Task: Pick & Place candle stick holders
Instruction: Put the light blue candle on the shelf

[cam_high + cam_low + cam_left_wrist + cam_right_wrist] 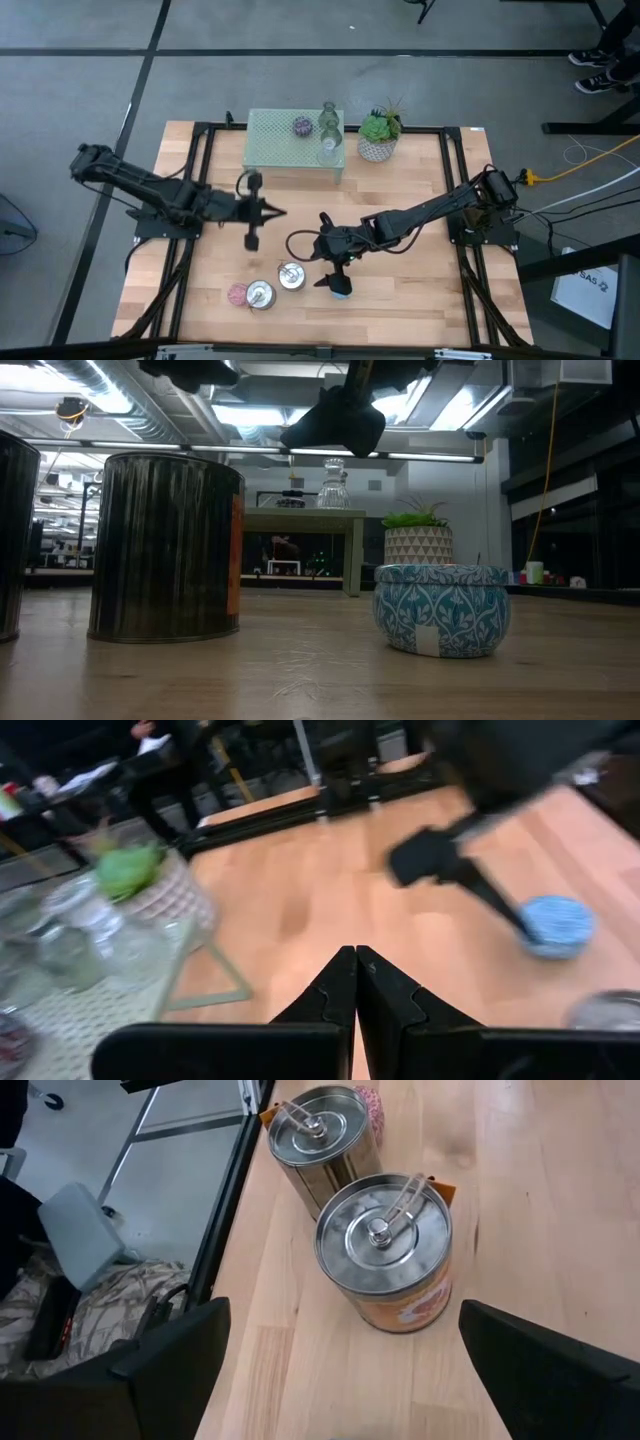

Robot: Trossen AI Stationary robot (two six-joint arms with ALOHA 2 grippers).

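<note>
My right gripper [340,270] hangs wide open, empty — blue holder [341,288] just below, silver tins [385,1250] ahead; left gripper [356,982] closed, empty.

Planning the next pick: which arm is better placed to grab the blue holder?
Probably right. Its gripper hangs open almost over the blue holder; the left gripper, fingers shut, is farther away.
</note>
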